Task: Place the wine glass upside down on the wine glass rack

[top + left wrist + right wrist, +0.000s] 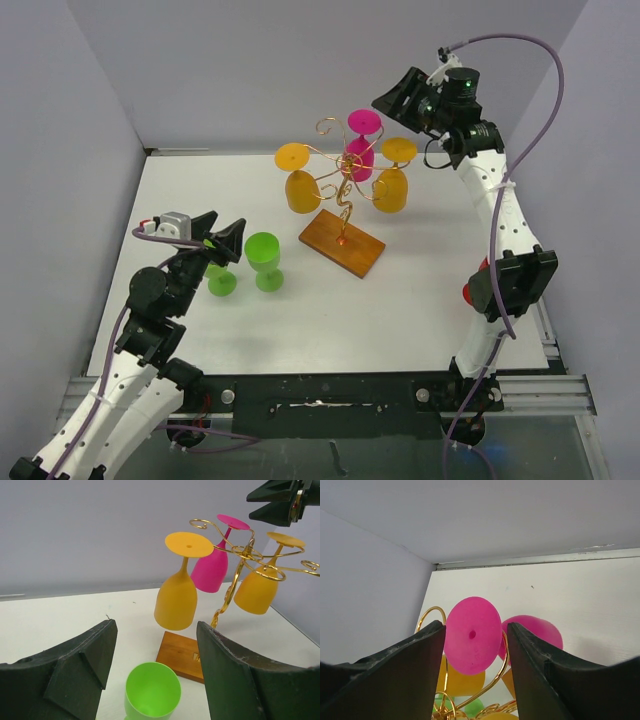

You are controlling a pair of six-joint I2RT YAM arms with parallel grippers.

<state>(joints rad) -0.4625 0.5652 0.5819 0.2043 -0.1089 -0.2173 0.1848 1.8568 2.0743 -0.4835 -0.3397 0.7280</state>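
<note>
The pink glass (360, 152) hangs upside down on the rack (343, 200), foot up and bowl down, at the back of the gold wire arms, upper centre of the top view. In the right wrist view its round foot (472, 641) sits in a wire loop. The rack's wooden base (342, 243) rests mid-table.

The right claw (385, 103) hovers just right of that foot, fingers apart and gripping nothing. From its own camera (476, 626) the pink disc shows in the gap between the two fingers. The left wrist view has the claw in the upper right corner, clear of the glass.

Two orange glasses (300, 190) (391, 188) hang inverted either side of the stem.

Over at centre left, the left claw (222, 232) is spread wide and empty, high over the table (420, 290). A green glass (263, 258) stands upright just beside it. A second green glass (221, 282) is half hidden under the fingers.
</note>
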